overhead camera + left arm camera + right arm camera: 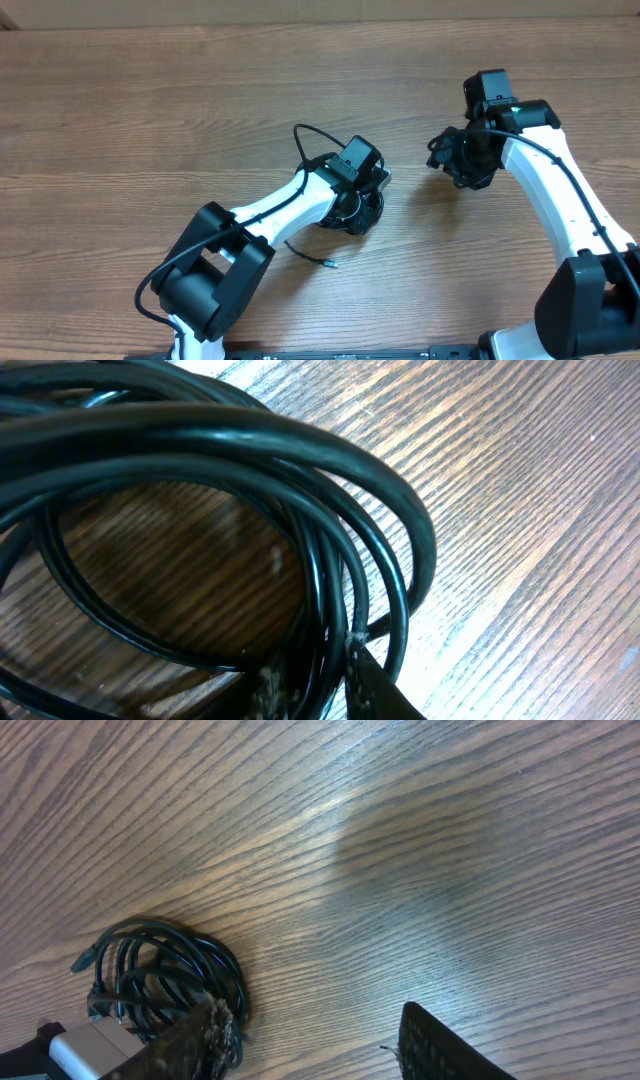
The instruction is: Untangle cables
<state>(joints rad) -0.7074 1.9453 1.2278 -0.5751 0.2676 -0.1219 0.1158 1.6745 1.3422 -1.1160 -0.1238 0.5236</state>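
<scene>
A black cable is wound in a coil [345,222] at the table's middle. One loop [305,140] sticks out behind it, and a loose end with a small plug [328,264] trails in front. My left gripper [360,203] sits on top of the coil. In the left wrist view its fingers [320,685] are close together with strands of the coil [300,445] between them. My right gripper [458,160] hovers to the right of the coil, apart from it. Its fingers [320,1040] are half open and empty over bare wood. The coil [165,970] shows at the lower left of the right wrist view.
The wooden table [150,110] fills the view. A grey part of the left gripper [90,1048] shows beside the coil in the right wrist view. Both white arms reach in from the front edge.
</scene>
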